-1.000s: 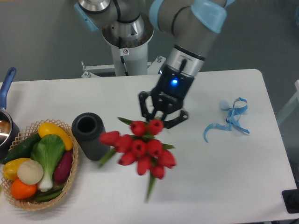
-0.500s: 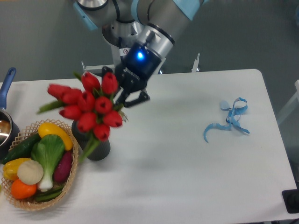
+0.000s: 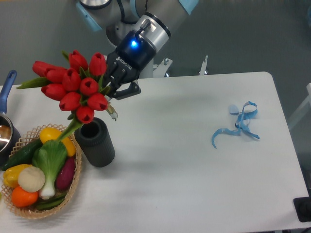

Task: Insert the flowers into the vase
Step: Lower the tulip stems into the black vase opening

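Above the table's left side, the arm's black two-finger gripper (image 3: 112, 86) is pinching the bound bunch of red tulips with green stems (image 3: 73, 87). The bunch is hanging tilted, heads up-left of the claw, stem ends pointing down toward the round mouth of the dark ribbed cylindrical vase (image 3: 94, 141) just below.

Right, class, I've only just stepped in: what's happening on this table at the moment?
The robot arm's gripper is shut on the flowers, a bunch of red tulips, and holds them in the air above the left part of the table. The dark vase stands upright just below them, beside a wicker basket of vegetables. The flowers are not in the vase yet. A blue ribbon lies far to the right, untouched.
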Action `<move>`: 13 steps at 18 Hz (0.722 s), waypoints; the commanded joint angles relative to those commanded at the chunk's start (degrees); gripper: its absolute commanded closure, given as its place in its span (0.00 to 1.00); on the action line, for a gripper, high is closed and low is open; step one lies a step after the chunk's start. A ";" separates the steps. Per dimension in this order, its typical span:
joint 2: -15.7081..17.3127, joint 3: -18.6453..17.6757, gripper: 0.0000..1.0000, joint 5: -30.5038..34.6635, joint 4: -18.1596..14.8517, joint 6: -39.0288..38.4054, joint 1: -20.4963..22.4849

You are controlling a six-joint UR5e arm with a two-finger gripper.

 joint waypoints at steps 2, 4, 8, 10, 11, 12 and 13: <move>-1.57 1.57 1.00 -0.45 0.00 -0.09 -0.61; -3.94 3.68 1.00 -0.36 0.09 0.00 -2.46; -4.83 3.96 1.00 -0.36 0.00 0.00 -4.48; -5.01 3.61 1.00 -0.36 0.00 0.00 -5.01; -5.36 3.61 1.00 -0.36 0.00 0.00 -5.27; -5.54 3.52 1.00 -0.36 0.00 0.00 -5.36; -5.54 3.17 1.00 -0.27 0.00 0.00 -5.45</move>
